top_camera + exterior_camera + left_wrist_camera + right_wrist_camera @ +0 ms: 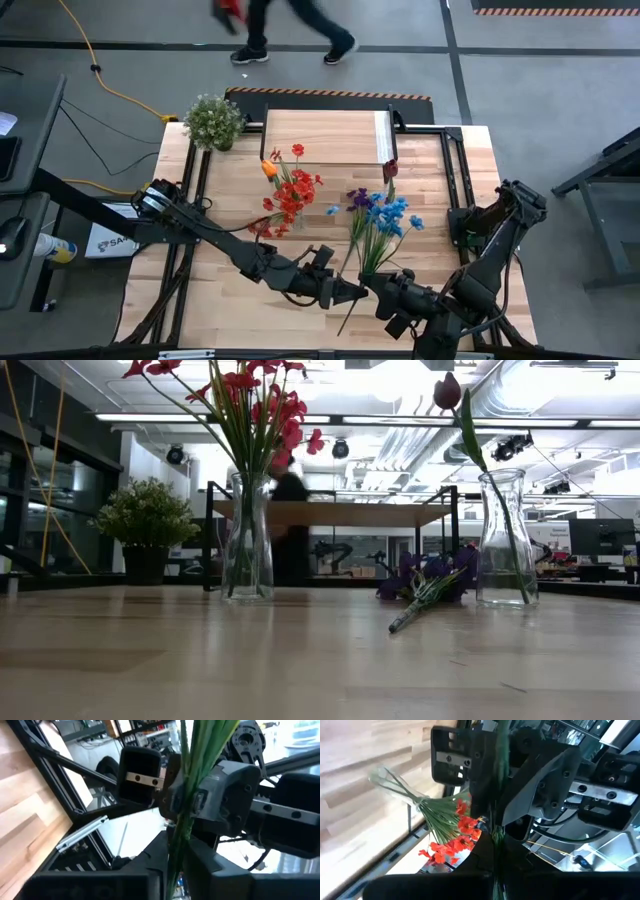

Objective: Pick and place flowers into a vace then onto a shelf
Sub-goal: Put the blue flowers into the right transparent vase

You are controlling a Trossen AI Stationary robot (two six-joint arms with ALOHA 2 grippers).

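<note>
Step in hand: both arms meet at the near edge of the table over a bunch of blue flowers (380,215); I judge this a handover or joint grip on the stems before the bunch goes into a vase
Left gripper (352,291): its fingers are drawn in close around the green stems (187,805) and look to be pinching them, though I cannot tell how firm the hold is
Right gripper (385,290): closed tight on the same stems, just beside the left one, almost tip to tip
Where the bunch is: in the high view its heads fan out toward the table's middle and the stems run down to the two grippers
Doing it well: I would want one gripper to have the stems firmly before the other lets go, with the grip low on the stems so the free ends can enter a vase neck upright
Empty-looking vase (503,540): clear glass, holds a single rosebud (447,392) on a long stem; probably the target
Red flowers (290,195): already standing in another glass vase (247,540), near the bunch's path; a swinging stem could knock them
Orange tulip (269,169): beside the red cluster
Shelf (325,137): wood plank at the far side, nothing on it yet
Potted plant (213,121): far left corner, out of the way
Person (290,25): walking past beyond the table, well apart from the arms
</note>
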